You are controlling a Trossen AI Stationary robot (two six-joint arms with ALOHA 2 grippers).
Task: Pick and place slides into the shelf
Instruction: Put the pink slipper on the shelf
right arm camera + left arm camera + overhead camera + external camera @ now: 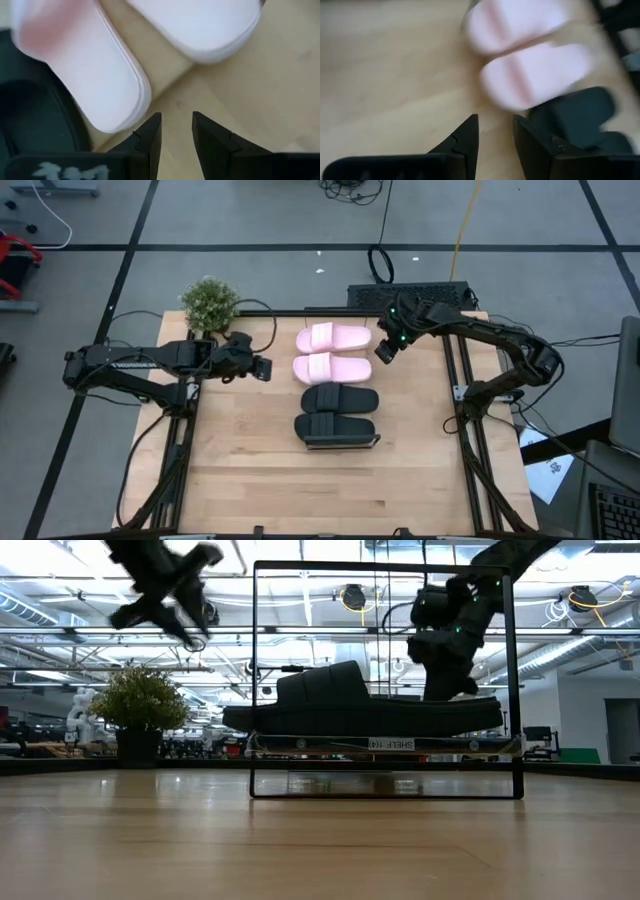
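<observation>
Wooden table (pixel 250 470) carries shelf (pixel 372 442), all four slides on it: pink slides (pixel 333 338) farther, black slides (pixel 340 399) nearer. Left gripper (pixel 266 369), right gripper (pixel 383 351) flank pink slides, both parted, empty; task looks complete.

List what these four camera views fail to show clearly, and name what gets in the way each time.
- Pink slides: hidden in the low view behind the black slides.
- Shelf: its slats are covered by slides in the high view.
- Left wrist view: slides blurred.
- Right wrist view: pink slides cut off by the picture's edges.
</observation>
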